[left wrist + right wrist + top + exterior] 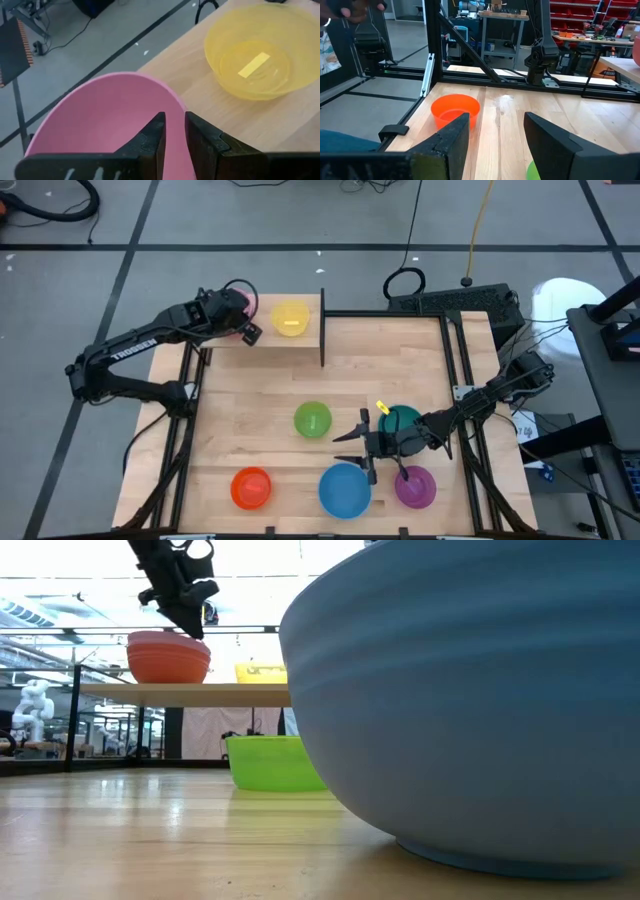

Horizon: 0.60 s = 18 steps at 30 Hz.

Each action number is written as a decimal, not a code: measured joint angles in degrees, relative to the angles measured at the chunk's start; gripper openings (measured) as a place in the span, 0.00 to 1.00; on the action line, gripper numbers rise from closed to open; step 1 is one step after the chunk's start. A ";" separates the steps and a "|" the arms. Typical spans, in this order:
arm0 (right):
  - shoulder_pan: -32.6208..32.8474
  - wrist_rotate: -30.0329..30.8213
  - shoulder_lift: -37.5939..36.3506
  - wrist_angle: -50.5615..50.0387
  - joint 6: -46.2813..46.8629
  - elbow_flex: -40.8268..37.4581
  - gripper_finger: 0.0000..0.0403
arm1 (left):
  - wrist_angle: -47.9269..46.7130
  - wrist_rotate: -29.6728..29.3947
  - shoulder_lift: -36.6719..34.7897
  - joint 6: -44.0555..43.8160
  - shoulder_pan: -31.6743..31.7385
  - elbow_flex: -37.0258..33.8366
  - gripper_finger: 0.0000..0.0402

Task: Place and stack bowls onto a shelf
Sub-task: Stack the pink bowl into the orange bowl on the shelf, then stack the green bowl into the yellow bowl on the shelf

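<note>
A pink bowl (100,120) sits on the small light-wood shelf (285,345) at the table's far left, with a yellow bowl (290,317) to its right. My left gripper (173,122) is shut on the pink bowl, coming down from above (185,600). My right gripper (352,442) hovers open over the table's near right, between the green (312,419), teal (402,420), blue (345,489) and purple (414,486) bowls, touching none. The orange bowl (251,487) stands near left. All these rest on their bases. My left gripper pinches the pink bowl's rim (176,107) on the side facing the yellow bowl (255,55). One finger (150,142) is inside the bowl and the other finger (207,145) is outside. The fingers come from above, slanting down. The bowl's base rests on the shelf board (170,690).
A black post (322,330) stands at the shelf's right end. Black frame rails run along the table's left and right sides (462,370). The blue bowl (470,700) fills the low view's right. A person's hand (350,10) shows beyond the table. Bare wood lies mid-table.
</note>
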 joint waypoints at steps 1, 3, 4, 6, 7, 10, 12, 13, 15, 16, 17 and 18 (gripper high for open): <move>0.00 0.00 0.00 -0.02 0.00 0.00 0.45 | 0.49 0.00 0.00 0.04 -0.27 -0.04 0.19; 0.00 0.00 0.00 0.00 0.00 0.00 0.45 | 1.20 0.01 -0.34 0.04 -1.26 -0.05 0.19; 0.00 0.00 0.00 -0.02 0.03 0.00 0.45 | 1.44 0.02 -0.80 0.10 -1.85 -0.07 0.19; 0.00 -0.02 0.00 -0.25 0.36 0.00 0.45 | 1.96 0.01 -1.97 0.17 -3.62 -0.07 0.19; 0.00 -0.02 0.00 -0.50 0.78 0.00 0.45 | 1.96 0.00 -2.61 0.17 -4.79 -0.07 0.19; 0.00 0.21 0.00 -1.87 2.21 0.00 0.45 | 1.84 0.07 -5.13 0.12 -9.35 -0.07 0.19; 0.00 0.27 0.00 -2.92 3.64 0.00 0.45 | 1.47 0.25 -6.76 -0.13 -13.36 -0.12 0.19; 0.00 0.54 0.00 -3.33 4.37 0.00 0.45 | 2.04 0.32 -7.68 -0.43 -15.73 -0.74 0.19; 0.02 2.78 0.02 -4.05 5.73 0.00 0.45 | 4.18 0.71 -9.71 -1.42 -20.56 -3.47 0.19; 0.01 3.79 0.02 -4.38 6.35 0.00 0.45 | 6.31 0.80 -10.81 -1.96 -23.02 -5.48 0.19; 0.00 4.84 0.02 -4.66 6.82 0.00 0.45 | 8.47 0.90 -11.97 -2.58 -25.37 -7.77 0.19; 0.00 5.44 0.02 -4.97 7.18 0.00 0.45 | 11.02 0.90 -13.20 -3.27 -27.74 -10.33 0.19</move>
